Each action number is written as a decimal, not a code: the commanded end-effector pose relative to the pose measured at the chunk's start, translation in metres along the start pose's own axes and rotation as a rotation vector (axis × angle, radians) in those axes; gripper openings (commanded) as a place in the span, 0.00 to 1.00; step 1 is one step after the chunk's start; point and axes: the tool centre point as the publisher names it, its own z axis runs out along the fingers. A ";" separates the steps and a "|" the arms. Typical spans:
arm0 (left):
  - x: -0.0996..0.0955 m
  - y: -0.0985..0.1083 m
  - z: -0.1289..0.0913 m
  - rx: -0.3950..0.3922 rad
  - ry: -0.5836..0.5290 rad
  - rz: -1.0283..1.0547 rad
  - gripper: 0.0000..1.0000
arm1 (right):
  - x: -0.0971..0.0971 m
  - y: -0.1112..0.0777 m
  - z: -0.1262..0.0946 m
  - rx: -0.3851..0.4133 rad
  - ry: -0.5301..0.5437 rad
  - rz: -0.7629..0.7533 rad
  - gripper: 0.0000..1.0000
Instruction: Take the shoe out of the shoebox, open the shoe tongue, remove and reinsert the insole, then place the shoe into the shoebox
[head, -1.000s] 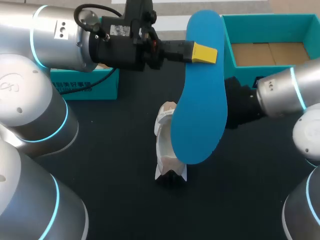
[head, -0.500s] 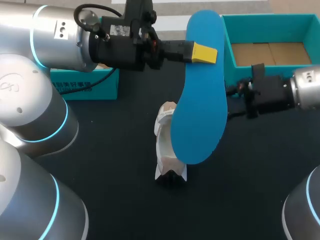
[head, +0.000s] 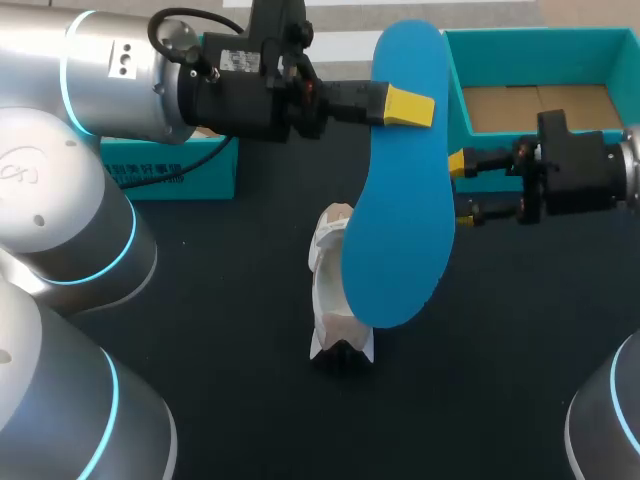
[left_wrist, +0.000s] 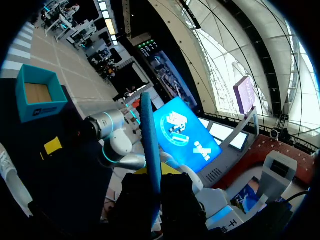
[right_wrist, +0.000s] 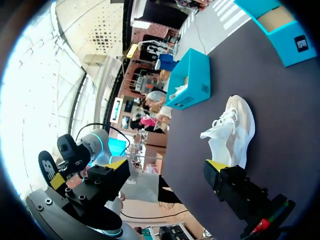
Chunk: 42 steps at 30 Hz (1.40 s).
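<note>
Blue insole (head: 400, 180) up in the air over the middle of the surface, clamped near one end between the left jaws, one yellow fingertip (head: 410, 106) flat against its face. Edge-on in the left wrist view: a thin blue strip rising between the two fingers.

Directly under its free end, partly hidden by it in the head view: cream-and-white sneaker (head: 328, 290), resting on its sole on the black surface (head: 220, 330), out of the box, touched by neither arm. Laces and open collar plain in the right wrist view, ahead of the right jaws.

Right jaws wide apart, holding nothing, well below the insole and clear of it.

Beyond them, at the far right corner: open teal shoebox (head: 540, 36), bare cardboard floor inside. At the far left, behind the left arm (head: 110, 70): a second teal box (head: 215, 170), with something white inside in the right wrist view, too small to name. Right arm (head: 600, 170) in from the right edge.
</note>
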 end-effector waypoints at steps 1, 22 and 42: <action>-0.001 0.002 0.001 0.002 -0.001 0.000 0.00 | 0.001 -0.003 0.000 -0.008 -0.002 0.001 1.00; -0.040 0.028 -0.031 0.018 0.061 0.348 0.00 | 0.001 -0.003 0.000 -0.008 -0.002 0.001 1.00; -0.090 0.018 -0.059 0.108 -0.016 1.770 0.00 | 0.001 -0.003 0.000 -0.008 -0.002 0.001 1.00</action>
